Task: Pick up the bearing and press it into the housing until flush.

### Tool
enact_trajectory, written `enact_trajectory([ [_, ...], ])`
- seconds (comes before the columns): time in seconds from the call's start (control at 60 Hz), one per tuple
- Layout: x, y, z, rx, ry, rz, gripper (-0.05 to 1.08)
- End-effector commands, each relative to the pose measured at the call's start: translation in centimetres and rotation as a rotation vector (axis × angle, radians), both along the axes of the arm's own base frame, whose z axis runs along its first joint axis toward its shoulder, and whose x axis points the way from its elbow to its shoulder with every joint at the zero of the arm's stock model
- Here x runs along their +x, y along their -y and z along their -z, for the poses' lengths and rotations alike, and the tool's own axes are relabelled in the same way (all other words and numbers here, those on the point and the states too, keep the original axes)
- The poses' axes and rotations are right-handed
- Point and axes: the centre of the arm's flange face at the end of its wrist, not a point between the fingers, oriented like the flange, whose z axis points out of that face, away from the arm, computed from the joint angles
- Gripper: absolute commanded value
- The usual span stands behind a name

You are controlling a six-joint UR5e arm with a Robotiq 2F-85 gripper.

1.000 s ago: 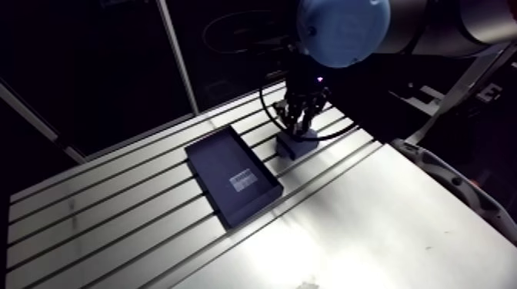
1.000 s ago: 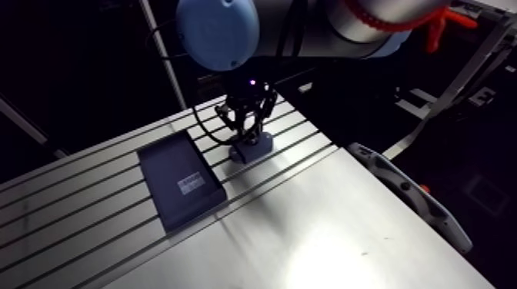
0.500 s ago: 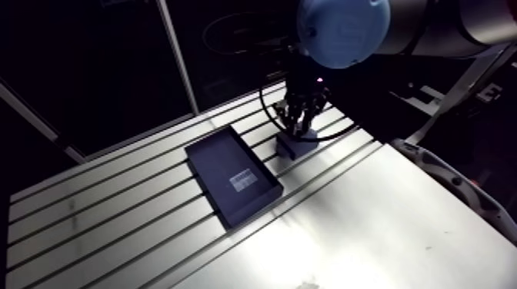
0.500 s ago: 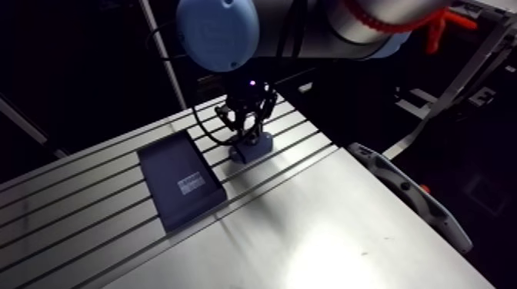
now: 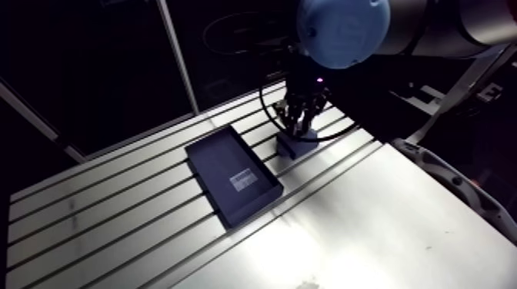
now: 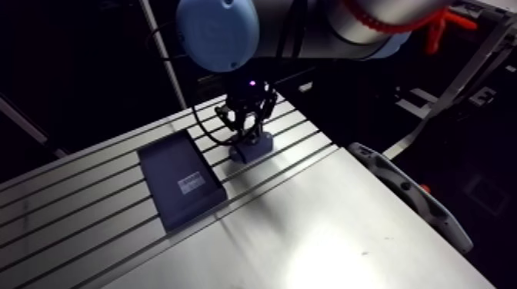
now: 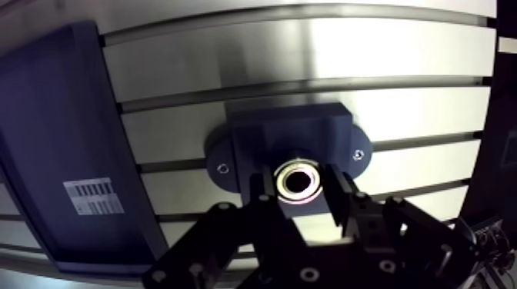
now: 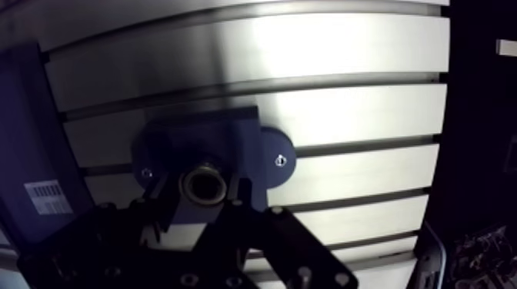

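Wrist view shows the gripper pinching the bearing in the housing bore: picked and placed, I'd say, though whether it's flush I can't tell.

Dim room, one lit table
In the arm view I see the slotted aluminium table running from 8 to 2 o'clock; a strong glare lies at 6 o'clock, and all around is dark.
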Motion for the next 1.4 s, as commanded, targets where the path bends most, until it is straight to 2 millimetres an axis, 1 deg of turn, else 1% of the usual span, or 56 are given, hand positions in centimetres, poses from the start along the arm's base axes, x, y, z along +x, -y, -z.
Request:
enact_trajectory([
  [0.017,0.0,0.0,0.4,-0.004,0.005,0.001,0.68],
  [0.35,0.0,0.0,0.5,-0.004,0.007,0.002,0.68],
  [0.567,0.0,-0.1,0.2,-0.001,0.002,0.001,0.68],
  [0.583,0.0,-0.1,0.2,-0.001,0.002,0.001,0.65],
  [0.6,0.0,-0.1,0.2,-0.001,0.002,0.001,0.65],
  [0.617,-0.1,-0.1,0.0,0.0,0.001,0.001,0.54],
  [0.633,-0.1,-0.1,0.0,0.0,0.001,0.001,0.54],
  [0.65,-0.1,-0.1,-0.1,0.0,-0.001,0.0,0.32],
  [0.667,-0.1,-0.1,-0.1,0.0,-0.001,0.0,0.32],
  [0.683,-0.1,-0.1,-0.2,0.0,-0.001,-0.001,0.09],
  [0.7,-0.1,-0.1,-0.2,0.0,-0.001,-0.001,0.09],
  [0.717,-0.1,-0.1,-0.4,0.003,-0.004,-0.001,0.02],
  [0.75,-0.1,-0.1,-0.6,0.005,-0.008,-0.002,0.01],
  [0.85,-0.3,-0.1,-1.5,0.012,-0.021,-0.004,0.01],
  [0.9,-0.4,-0.1,-2.4,0.016,-0.036,-0.003,0.01],
  [1.117,-0.3,-0.1,-3.0,0.015,-0.036,-0.006,0.01],
  [1.15,-0.2,0.0,-3.9,0.017,-0.039,-0.005,0.01],
  [1.217,0.0,0.3,-4.4,0.017,-0.037,-0.006,0.01],
  [1.333,0.2,0.4,-4.5,0.017,-0.036,-0.006,0.01],
  [1.35,0.2,0.4,-4.4,0.014,-0.035,-0.008,0.05],
  [1.367,0.2,0.4,-4.4,0.014,-0.035,-0.008,0.05],
  [1.383,0.2,0.4,-4.3,0.013,-0.033,-0.008,0.34],
  [1.4,0.2,0.4,-4.3,0.013,-0.033,-0.008,0.34],
])
